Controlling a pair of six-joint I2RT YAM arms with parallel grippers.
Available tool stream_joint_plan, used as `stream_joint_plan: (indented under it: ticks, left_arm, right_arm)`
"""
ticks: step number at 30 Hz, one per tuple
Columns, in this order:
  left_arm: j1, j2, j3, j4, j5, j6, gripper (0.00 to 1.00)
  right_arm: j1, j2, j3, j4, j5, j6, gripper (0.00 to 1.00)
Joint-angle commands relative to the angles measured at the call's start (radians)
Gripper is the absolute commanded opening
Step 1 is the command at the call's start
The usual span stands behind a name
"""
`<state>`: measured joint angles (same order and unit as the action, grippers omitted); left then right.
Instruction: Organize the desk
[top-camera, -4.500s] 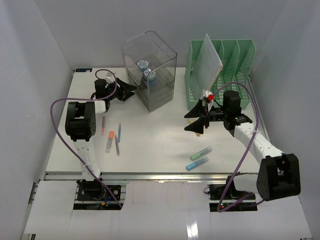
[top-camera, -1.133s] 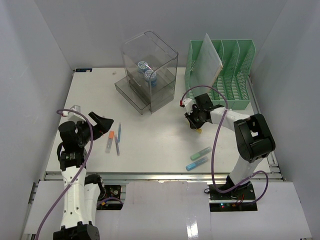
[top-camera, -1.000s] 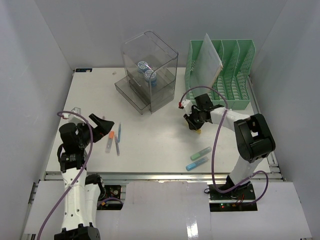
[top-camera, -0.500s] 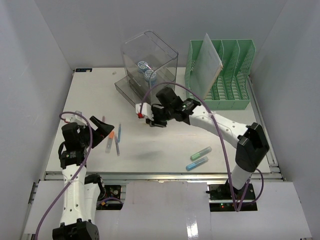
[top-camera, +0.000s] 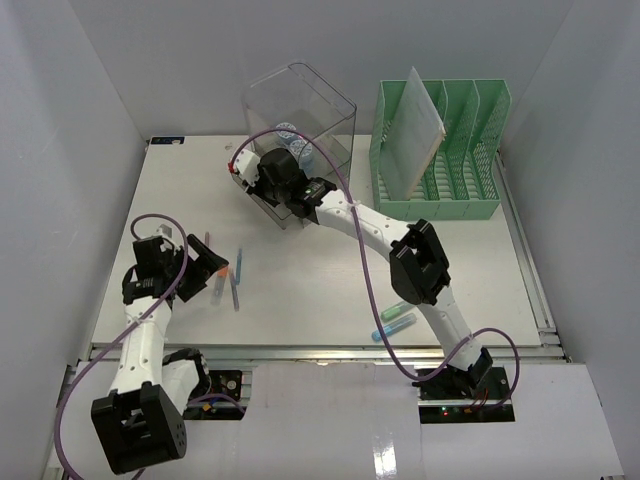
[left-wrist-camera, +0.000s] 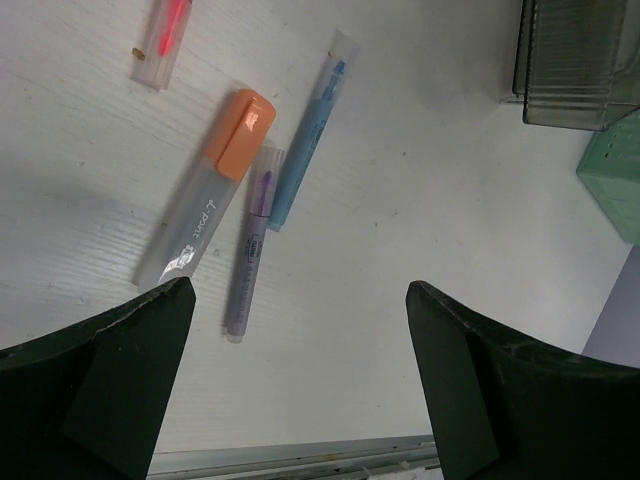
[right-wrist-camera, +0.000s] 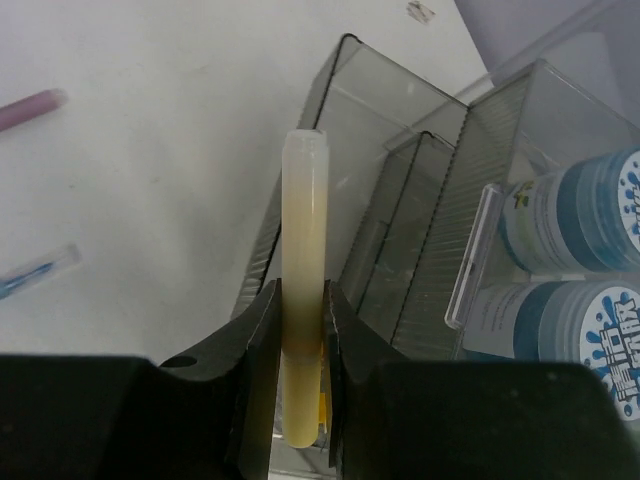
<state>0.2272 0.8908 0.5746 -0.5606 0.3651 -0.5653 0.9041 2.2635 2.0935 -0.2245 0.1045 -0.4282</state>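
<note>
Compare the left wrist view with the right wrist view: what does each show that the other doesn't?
Only the left wrist: the open left gripper, an orange-capped highlighter, a corner of the green file rack. Only the right wrist: the right gripper shut on a yellowish pen, blue-and-white bottles inside the clear organizer. Both: the white desk, the clear organizer, and pens lying on the desk; whether they are the same pens cannot be told.

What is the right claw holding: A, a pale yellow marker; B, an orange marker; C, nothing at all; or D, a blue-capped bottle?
A: the wrist view shows the right claw shut on a pale yellow marker, which sticks out past its fingers.
</note>
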Motion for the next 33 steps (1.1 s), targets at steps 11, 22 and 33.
stream_joint_plan:
  ticks: [11, 22, 33]
  left_arm:
    - [-0.002, 0.144, 0.049, -0.005, 0.016, 0.043, 0.96]
    - [-0.066, 0.356, 0.161, -0.050, -0.089, 0.061, 0.86]
    - [-0.156, 0.542, 0.319, -0.172, -0.340, 0.140, 0.73]
  right_arm:
    - [0.023, -0.060, -0.014, 0.076, 0.011, -0.012, 0.89]
    - [-0.036, -0.638, -0.600, -0.158, -0.798, -0.124, 0.98]
    - [-0.360, -0.967, -1.009, -0.162, -1.171, -0.122, 0.99]
